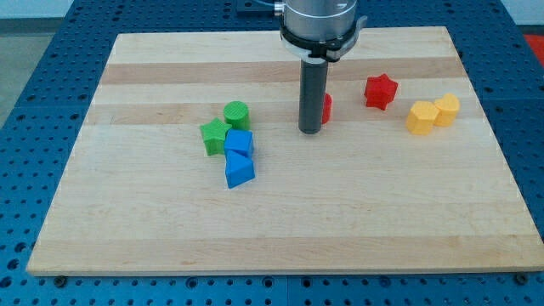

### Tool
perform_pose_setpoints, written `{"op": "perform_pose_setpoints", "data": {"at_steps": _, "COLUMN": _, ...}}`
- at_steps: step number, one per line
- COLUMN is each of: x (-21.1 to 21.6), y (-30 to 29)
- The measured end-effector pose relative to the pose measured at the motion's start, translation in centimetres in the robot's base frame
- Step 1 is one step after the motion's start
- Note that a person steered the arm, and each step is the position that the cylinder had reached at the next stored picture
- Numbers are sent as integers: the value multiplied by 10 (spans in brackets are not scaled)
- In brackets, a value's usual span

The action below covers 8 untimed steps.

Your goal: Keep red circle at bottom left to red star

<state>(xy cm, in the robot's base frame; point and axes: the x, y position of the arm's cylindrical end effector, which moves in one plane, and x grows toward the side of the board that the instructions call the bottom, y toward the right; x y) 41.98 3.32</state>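
Right now my tip [309, 132] rests on the desk [280, 229] a little above its middle, with the red circle [326, 106] touching the rod on the view's right and mostly hidden behind it, so only a thin red sliver shows. No fingers exist on this arm, only the straight dark rod, so nothing is gripped. The red star [381, 91] stands near the red circle, to the view's right and slightly toward the view's top, apart from it. Further to the view's right, two yellow blocks touch each other: a yellow hexagon-like block [420, 117] and a yellow rounded block [447, 109] just beside it. To the view's left of my tip sits a tight cluster: a green cylinder [236, 113], a green star [215, 135] touching it, a blue cube-like block [240, 142] and a blue wedge-shaped block [239, 171] below that.
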Motion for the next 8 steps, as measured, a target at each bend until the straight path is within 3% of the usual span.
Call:
{"op": "perform_pose_setpoints", "data": {"at_steps": 2, "x": -19, "y": -41}}
{"op": "perform_pose_setpoints", "data": {"at_steps": 6, "x": -24, "y": 48}}
{"op": "perform_pose_setpoints", "data": {"at_steps": 8, "x": -45, "y": 31}}
